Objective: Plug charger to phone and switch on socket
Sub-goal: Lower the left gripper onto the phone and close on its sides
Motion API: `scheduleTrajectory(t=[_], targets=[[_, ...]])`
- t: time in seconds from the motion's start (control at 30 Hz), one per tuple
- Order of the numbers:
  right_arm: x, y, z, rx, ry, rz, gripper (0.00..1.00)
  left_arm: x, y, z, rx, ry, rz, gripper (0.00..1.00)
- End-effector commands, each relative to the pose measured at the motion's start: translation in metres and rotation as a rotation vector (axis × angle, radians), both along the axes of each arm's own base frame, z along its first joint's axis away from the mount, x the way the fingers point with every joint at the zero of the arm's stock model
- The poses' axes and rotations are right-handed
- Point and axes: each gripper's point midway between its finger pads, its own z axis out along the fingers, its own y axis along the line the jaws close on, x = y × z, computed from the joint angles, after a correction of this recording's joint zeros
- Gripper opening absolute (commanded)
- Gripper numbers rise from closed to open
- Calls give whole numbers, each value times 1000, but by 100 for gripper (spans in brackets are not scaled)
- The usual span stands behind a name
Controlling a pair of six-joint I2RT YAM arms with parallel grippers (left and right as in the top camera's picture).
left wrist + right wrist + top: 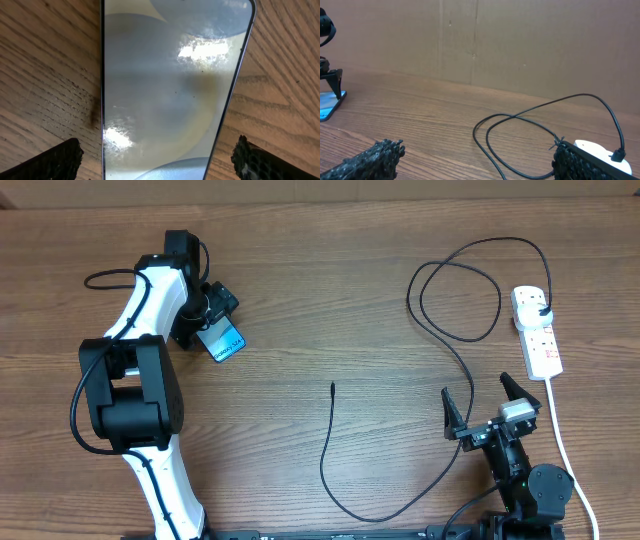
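Black mesh-textured fingertips (52, 161) of the left hand (159, 157) sit closest, spread wide on either side of the slim rectangular smartphone with a light-blue screen and dark edges (165, 85). They are clear of its long sides and nothing is pinched. The smartphone lies flat, screen up, on the brown wood-grain tabletop (330, 280), with glare patches on the glass.

From overhead, the smartphone sits at an angle under the left hand, by the white-and-black left arm (150, 310).

The slim connector tip (332, 387) of the long thin black charger cable (328, 435) lies to the right-arm side of the smartphone and a bit nearer the robot base. It lies loose on the wood, well apart from the smartphone.

The right hand (485, 405) is further out from the smartphone on that side, low by the base. Its fingers are spread and empty, and the cable passes just beside it.

The white oblong power strip with red-marked switches (537, 330) is farthest from the smartphone, across the tabletop. The black plug (541, 308) is seated in it, and the thick white cord (560, 430) trails toward the base. The cable loops beside the strip.

Past the smartphone and the strip, a brown cardboard wall (520, 45) backs the tabletop.
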Motion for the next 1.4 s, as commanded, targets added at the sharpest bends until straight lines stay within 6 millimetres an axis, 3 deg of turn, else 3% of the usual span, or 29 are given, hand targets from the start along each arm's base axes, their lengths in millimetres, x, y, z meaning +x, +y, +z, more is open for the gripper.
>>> scheduleTrajectory(t=[0.0,0.77,1.37], targets=[[0,2,-2,-4,-6,9,100,-4,5,-7,5,21,68,100],[0,2,-2,-4,-6,9,100,-1,7,-9,17,10,82,100],[0,2,-2,-4,-6,9,100,-9,6,-42,15,85,82,100]])
